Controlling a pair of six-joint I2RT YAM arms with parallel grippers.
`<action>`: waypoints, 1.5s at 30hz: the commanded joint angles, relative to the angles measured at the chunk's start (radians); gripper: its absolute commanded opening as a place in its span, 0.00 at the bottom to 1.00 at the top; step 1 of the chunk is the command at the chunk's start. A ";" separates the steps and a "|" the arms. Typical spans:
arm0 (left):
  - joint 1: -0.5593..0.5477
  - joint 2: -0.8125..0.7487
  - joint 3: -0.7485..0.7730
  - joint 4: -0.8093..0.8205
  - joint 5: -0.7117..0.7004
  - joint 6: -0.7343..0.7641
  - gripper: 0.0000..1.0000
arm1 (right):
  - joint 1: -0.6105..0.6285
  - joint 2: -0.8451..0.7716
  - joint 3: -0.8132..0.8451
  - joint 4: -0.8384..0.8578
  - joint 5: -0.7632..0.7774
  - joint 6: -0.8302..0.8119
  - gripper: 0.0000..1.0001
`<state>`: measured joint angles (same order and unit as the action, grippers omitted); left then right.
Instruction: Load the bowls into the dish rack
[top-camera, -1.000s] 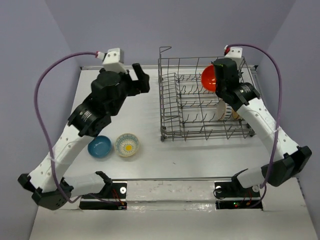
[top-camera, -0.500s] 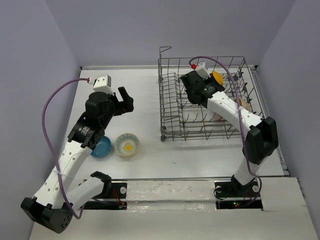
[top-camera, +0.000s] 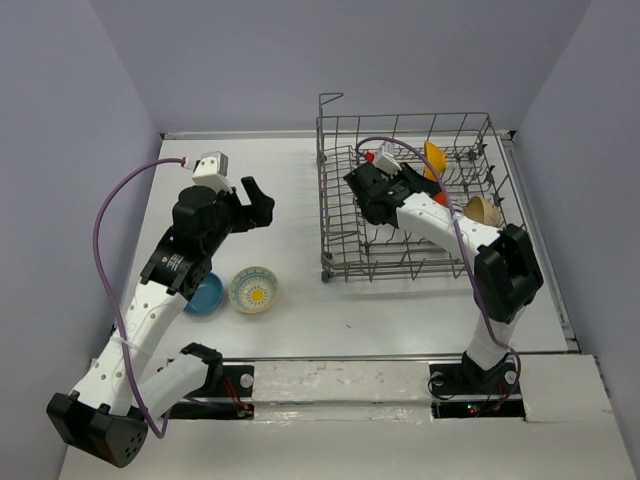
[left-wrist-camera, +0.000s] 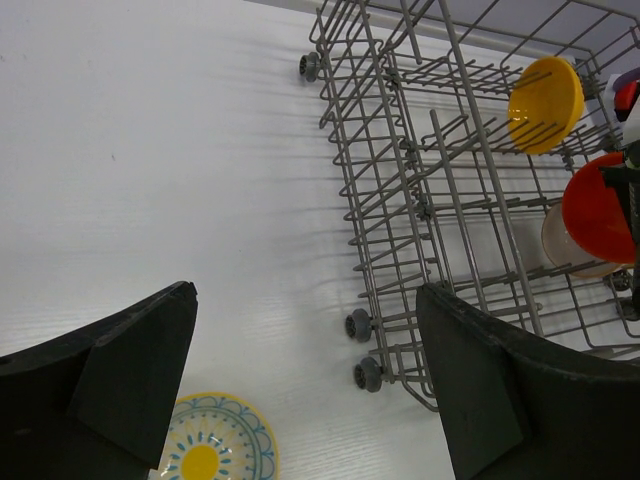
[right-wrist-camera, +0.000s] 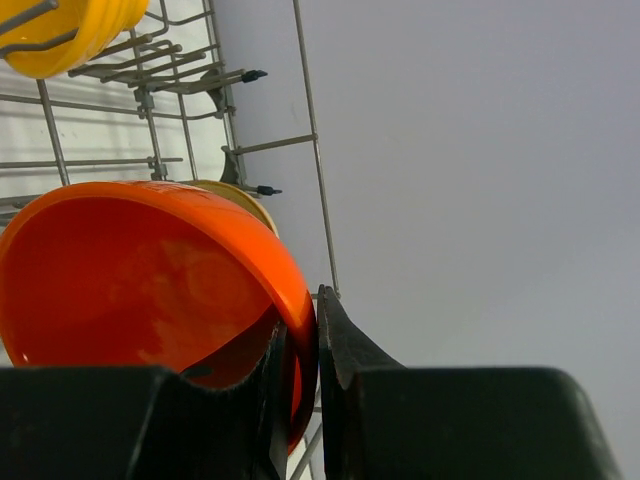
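Bench: white top carrying everything; the left hand hangs over a bare stretch of it, with the rack off to that hand's right.

Dish rack: grey wire basket. In the left wrist view it sits ahead and to the right of the spread fingers, its small wheels on the bench. The right hand is over the inside of it.

Left hand: fingers spread wide and nothing between them. From above it shows at, clear of the rack's left wall.

Right hand: and there's the grip, both fingers pressed on the rim of the orange-red bowl, one inside and one outside.

Orange-red bowl: pinched by its rim in the right hand and tipped up on edge, hollow side facing the wrist camera; the left wrist view shows it inside the rack.

Yellow bowl: on edge among the tines, beyond the held bowl, up and left of the right hand in the left wrist view.

Pale bowl: in the rack, right beside the orange-red one and partly hidden by it.

Flower bowl: on the bench below the left hand, next to its left finger.

Blue bowl: on the bench behind the left hand, half under that arm, just beside the flower bowl.
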<state>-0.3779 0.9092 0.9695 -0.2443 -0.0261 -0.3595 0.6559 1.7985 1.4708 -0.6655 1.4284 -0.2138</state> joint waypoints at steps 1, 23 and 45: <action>0.004 -0.015 -0.018 0.059 0.022 0.004 0.99 | 0.001 -0.016 -0.012 0.038 0.152 -0.013 0.01; 0.002 -0.010 -0.035 0.065 0.055 0.005 0.99 | 0.001 0.074 0.002 0.020 0.104 -0.007 0.01; 0.002 -0.009 -0.043 0.069 0.069 0.007 0.99 | 0.001 0.239 0.213 -0.408 -0.040 0.363 0.19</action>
<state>-0.3779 0.9092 0.9398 -0.2203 0.0265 -0.3599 0.6559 2.0171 1.6192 -0.9802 1.4349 0.0063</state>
